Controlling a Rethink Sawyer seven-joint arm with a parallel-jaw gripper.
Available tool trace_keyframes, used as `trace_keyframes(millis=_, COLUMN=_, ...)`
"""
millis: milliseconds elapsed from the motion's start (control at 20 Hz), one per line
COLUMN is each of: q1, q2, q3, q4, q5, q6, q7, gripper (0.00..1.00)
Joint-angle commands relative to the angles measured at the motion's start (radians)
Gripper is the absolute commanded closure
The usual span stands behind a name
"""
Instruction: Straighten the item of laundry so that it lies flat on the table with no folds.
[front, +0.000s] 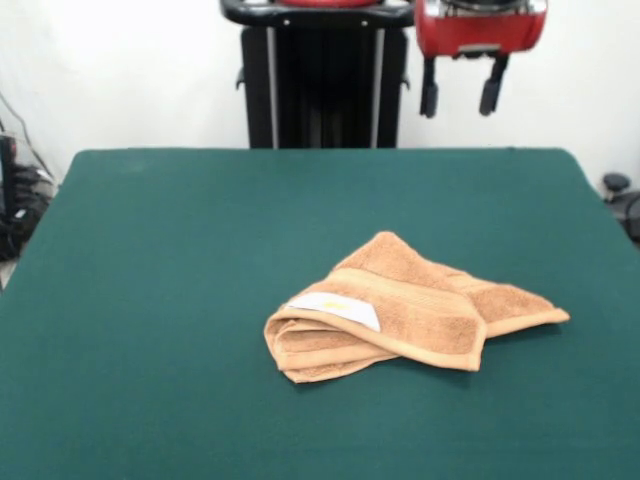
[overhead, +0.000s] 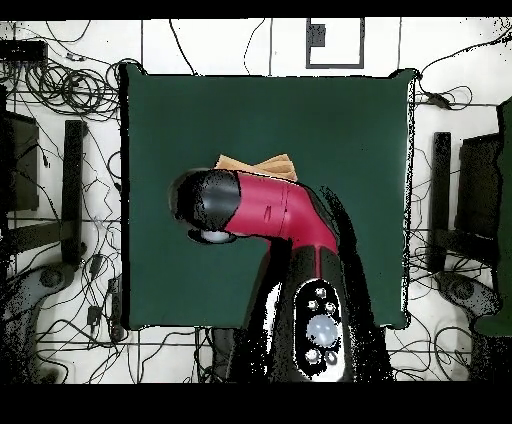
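Note:
The item of laundry (front: 405, 308) is a tan-orange terry towel lying folded and bunched on the dark green table (front: 180, 260), right of centre and toward the near edge in the front view. A white label (front: 335, 310) shows on its folded front flap. My gripper (front: 459, 98) hangs high above the table, well clear of the towel, open with nothing between its two dark fingers. In the overhead view the red and black arm (overhead: 265, 210) covers most of the towel (overhead: 260, 165), of which only a tan strip shows; the gripper is hidden beneath the arm there.
The black pedestal (front: 315, 80) stands behind the table's far edge. Cables (overhead: 60, 90) and dark equipment (overhead: 470, 190) lie on the floor on both sides of the table.

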Motion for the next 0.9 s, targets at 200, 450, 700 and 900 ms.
trace_keyframes(millis=200, q1=0.008, q2=0.246, q3=0.025, q4=-0.180, q5=-0.034, q6=-0.080, q7=0.206, gripper=0.00)
trace_keyframes(millis=450, q1=0.011, q2=0.311, q3=0.012, q4=-0.249, q5=-0.035, q6=-0.117, q7=0.211, gripper=0.00)
trace_keyframes(millis=700, q1=0.011, q2=0.358, q3=0.002, q4=-0.273, q5=-0.016, q6=-0.184, q7=0.231, gripper=0.00)
trace_keyframes(millis=900, q1=0.000, q2=0.417, q3=0.011, q4=-0.354, q5=0.010, q6=-0.172, q7=0.224, gripper=0.00)
